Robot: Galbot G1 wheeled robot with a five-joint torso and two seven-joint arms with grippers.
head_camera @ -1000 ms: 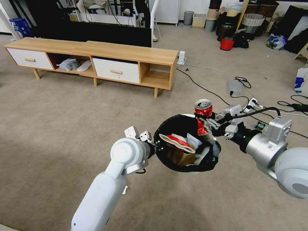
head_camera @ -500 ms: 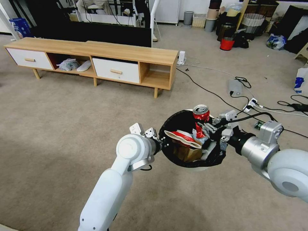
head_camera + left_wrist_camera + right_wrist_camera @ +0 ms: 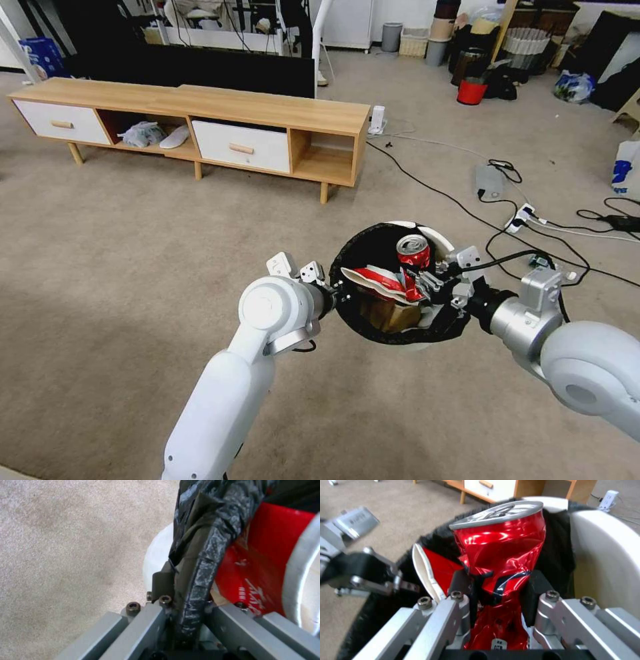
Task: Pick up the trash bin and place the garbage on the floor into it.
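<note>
Fingers (image 3: 533, 590) of R gripper (image 3: 496, 592) clamp crushed can (image 3: 498, 547) inside trash bin (image 3: 427, 235); L gripper (image 3: 186, 605) apparently pinches rim.

Beige carpet (image 3: 133, 267). Long wooden TV stand (image 3: 200, 127) with two white drawers, open cubbies. Black cables (image 3: 433, 187) and power strip (image 3: 523, 217) trail across the floor. Red bucket (image 3: 472, 91) near clutter at the far wall.

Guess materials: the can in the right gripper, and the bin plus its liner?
Crushed red can: thin metal, glossy, likely aluminium; sharp dents, silvery pull-tab top. Trash bin: smooth white wall, probably moulded plastic. Its liner: thin crinkly black plastic film, wrinkled and shiny where the left gripper pinches the rim. Right gripper clamps the can.
</note>
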